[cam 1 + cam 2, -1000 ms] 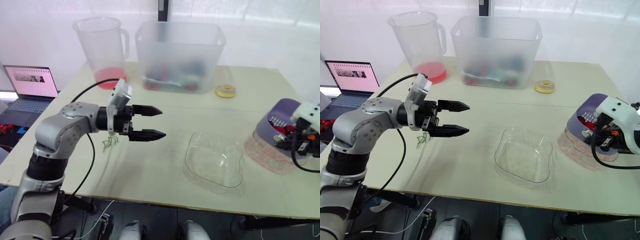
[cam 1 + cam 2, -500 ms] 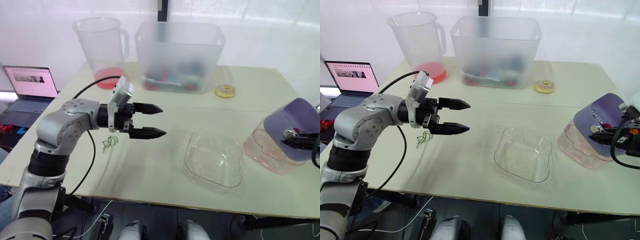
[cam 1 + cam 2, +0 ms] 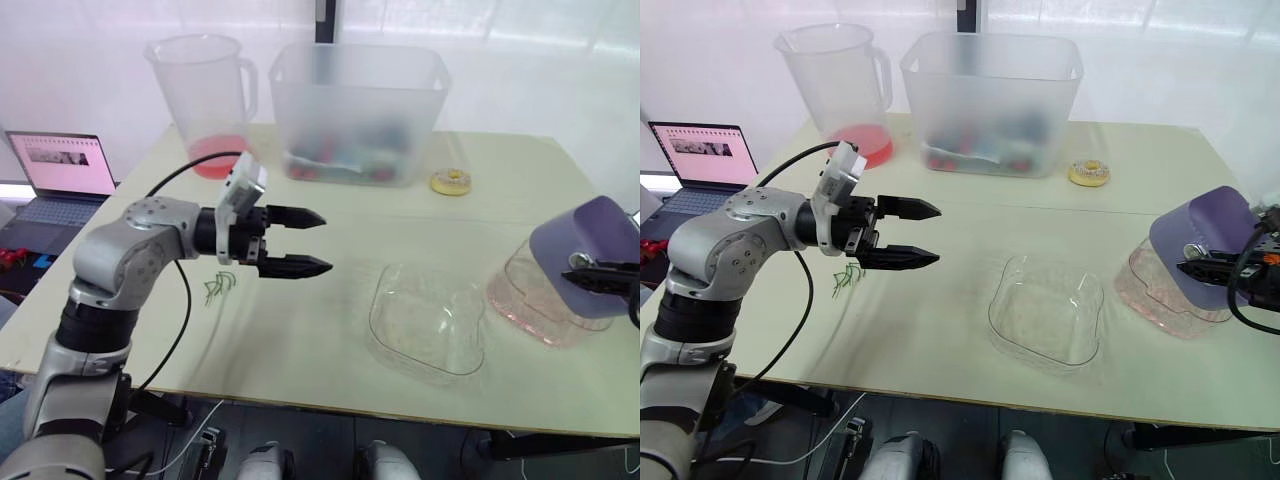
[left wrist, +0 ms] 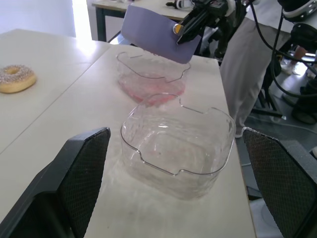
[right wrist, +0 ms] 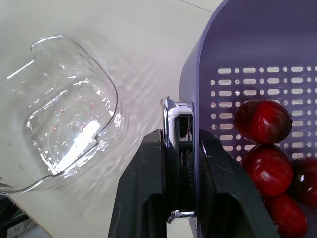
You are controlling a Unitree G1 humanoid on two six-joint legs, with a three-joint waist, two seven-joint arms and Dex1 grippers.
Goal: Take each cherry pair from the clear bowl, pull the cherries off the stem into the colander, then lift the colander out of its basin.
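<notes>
**Purple colander pinched at the wall, tilted over its basin**

My right gripper (image 5: 182,144) is clamped on the smooth wall of the purple perforated plastic colander (image 3: 1205,235). One ribbed black finger is inside and the other outside. Glossy dark-red cherries (image 5: 262,121) rest against its rows of oblong slots. The colander hangs tilted above the pink-tinted clear basin (image 3: 540,305), which sits near the right edge of the matte cream table (image 3: 330,330). Just beside the basin, on its left, lies the clear ripple-walled bowl (image 3: 1045,310) with a notched rim. My left gripper (image 3: 326,241) hovers over the left half of the table, well apart from the bowl. Its two tapered fingers are spread wide with nothing between them. Thin green stems (image 3: 220,288) lie loose on the tabletop below that wrist.
</notes>
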